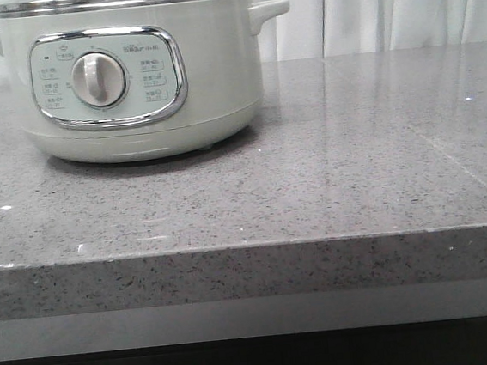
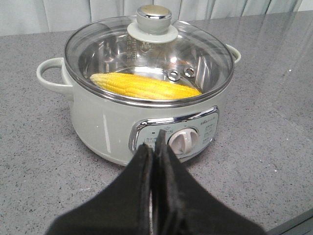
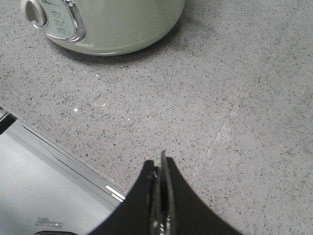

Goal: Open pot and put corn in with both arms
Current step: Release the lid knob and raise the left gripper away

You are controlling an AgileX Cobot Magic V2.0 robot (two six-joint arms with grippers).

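The pale grey-green pot [image 1: 130,81] stands at the back left of the grey counter, its dial panel [image 1: 100,78] facing me. In the left wrist view the pot [image 2: 112,122] wears a glass lid [image 2: 146,58] with a round knob [image 2: 153,17], and the yellow corn [image 2: 144,86] lies inside under the glass. My left gripper [image 2: 154,142] is shut and empty, hanging in front of the pot's panel. My right gripper [image 3: 159,164] is shut with nothing in it, over bare counter near the front edge, well away from the pot [image 3: 112,24]. Neither gripper shows in the front view.
The speckled grey counter [image 1: 329,174] stretches right of the pot. Its front edge [image 1: 250,247] drops off toward me. White curtains [image 1: 382,5] hang behind. In the right wrist view, the counter edge [image 3: 63,156] runs diagonally, with a lower grey surface beyond.
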